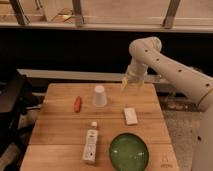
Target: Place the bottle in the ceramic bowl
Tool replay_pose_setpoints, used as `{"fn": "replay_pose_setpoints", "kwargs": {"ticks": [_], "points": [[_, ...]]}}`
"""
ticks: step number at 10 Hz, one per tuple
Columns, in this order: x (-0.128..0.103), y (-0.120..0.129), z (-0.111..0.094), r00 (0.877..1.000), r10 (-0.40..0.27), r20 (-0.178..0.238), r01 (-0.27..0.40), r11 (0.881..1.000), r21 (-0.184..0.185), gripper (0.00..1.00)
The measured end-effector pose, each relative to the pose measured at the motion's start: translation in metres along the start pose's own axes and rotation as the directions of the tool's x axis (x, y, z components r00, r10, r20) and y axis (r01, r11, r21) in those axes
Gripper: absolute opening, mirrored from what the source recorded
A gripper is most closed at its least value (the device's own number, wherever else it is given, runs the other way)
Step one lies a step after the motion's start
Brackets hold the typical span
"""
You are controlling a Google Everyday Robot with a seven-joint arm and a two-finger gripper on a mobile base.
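Counter (pixel 55 125): pale butcher-block wood, long planks with visible seams, rectangular, matte. Everything below sits on it.

Arm (pixel 167 64): smooth white rounded shell with small dark holes along it. It comes in from your right, bends at a bulbous elbow and points down. The gripper (pixel 130 86) hangs at the far edge of the counter, right of centre. It is yellowish and narrow, and it is above the wood; I can't tell how far. Jaws look parted, with nothing between them.

Ceramic bowl (pixel 129 152): round, shallow, glossy green with light reflecting in the basin. It sits at the near edge, right of centre, and has nothing in it.

Bottle (pixel 91 145): slim, whitish, plastic-looking, with a white cap and a label carrying green and red marks. It lies flat on the wood lengthwise, cap toward the far side. It is just left of the bowl, close but not touching.

Cup (pixel 100 96): white, tapered, upside down with the wide rim on the wood. It stands at far centre.

Block (pixel 130 116): flat, white, rectangular and matte. It lies between the gripper and the bowl.

Small oblong item (pixel 77 104): orange-red, lying flat left of the cup. I can't identify it.

Bottle vs jaws: well apart. The bottle is at the near left-centre and the jaws are at the far right-centre, so they sit diagonally across the counter. The cup and block lie roughly in the zone between them. There is no contact between the jaws and any object.
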Motion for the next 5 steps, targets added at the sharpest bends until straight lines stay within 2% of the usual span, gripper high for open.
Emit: {"fn": "replay_pose_setpoints", "kwargs": {"ticks": [5], "points": [[-0.0004, 0.0010, 0.0002, 1.000, -0.001, 0.000, 0.001, 1.000, 0.000, 0.60]]}}
